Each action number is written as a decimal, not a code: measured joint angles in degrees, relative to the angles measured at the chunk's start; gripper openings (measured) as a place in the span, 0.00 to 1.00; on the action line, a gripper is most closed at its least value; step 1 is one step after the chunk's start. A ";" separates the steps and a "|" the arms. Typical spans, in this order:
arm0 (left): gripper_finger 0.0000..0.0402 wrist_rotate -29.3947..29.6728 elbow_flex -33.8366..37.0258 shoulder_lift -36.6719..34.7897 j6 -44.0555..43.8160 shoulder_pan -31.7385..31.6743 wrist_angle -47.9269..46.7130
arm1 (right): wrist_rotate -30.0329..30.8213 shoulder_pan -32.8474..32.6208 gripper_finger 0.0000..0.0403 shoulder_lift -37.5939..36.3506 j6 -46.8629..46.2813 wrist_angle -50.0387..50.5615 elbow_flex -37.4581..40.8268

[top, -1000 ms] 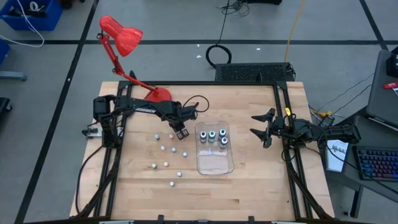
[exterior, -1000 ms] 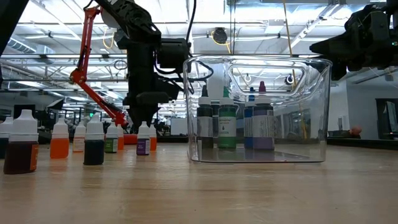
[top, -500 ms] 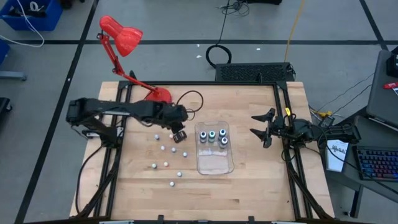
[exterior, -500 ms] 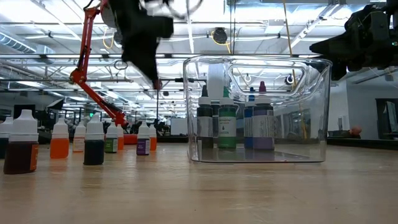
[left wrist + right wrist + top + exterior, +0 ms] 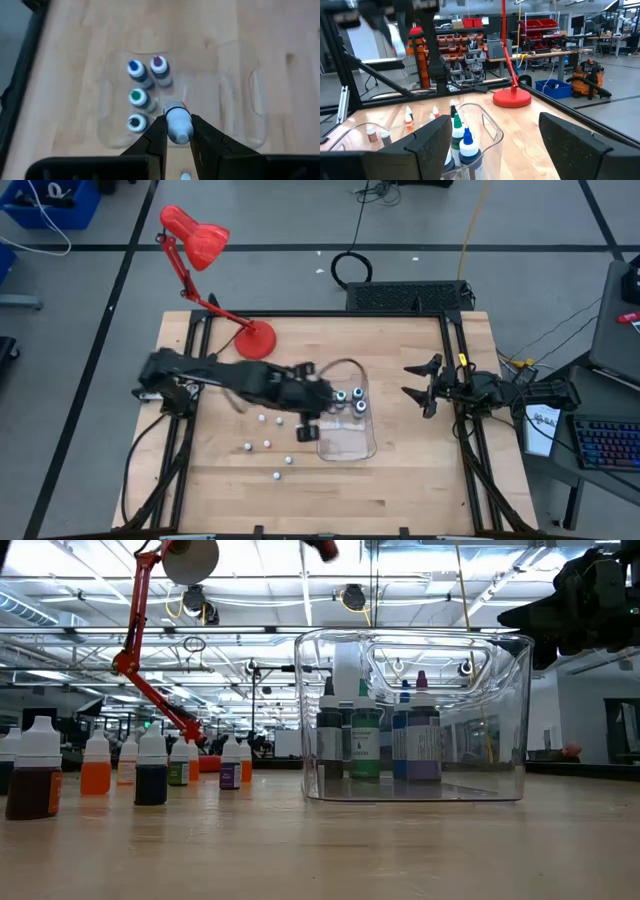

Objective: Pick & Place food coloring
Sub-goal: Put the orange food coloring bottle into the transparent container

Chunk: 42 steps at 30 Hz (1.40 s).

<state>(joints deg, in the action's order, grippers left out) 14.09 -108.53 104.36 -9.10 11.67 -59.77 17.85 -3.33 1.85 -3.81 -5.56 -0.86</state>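
One small bottle (image 5: 177,125) sits clamped in the left claw (image 5: 178,131), arm stretched over the clear tray (image 5: 240,125).

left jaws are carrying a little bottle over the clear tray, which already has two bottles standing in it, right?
Not quite: the clear tray already holds four bottles, not two. The left wrist view shows them with blue, purple, green and dark tips. The rest holds: the left gripper has its jaws shut on a little bottle above the tray.

Red lamp (image 5: 195,235); clear tray (image 5: 415,715); orange bottle (image 5: 95,766).
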 joint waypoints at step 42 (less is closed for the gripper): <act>0.16 -9.72 -4.21 27.29 1.51 -6.53 -2.69 | -0.01 0.01 0.72 0.65 0.00 -0.15 0.00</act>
<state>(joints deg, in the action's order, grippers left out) 4.37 -112.74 131.65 -7.59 5.15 -62.45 17.84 -3.32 2.50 -3.81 -5.72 -0.85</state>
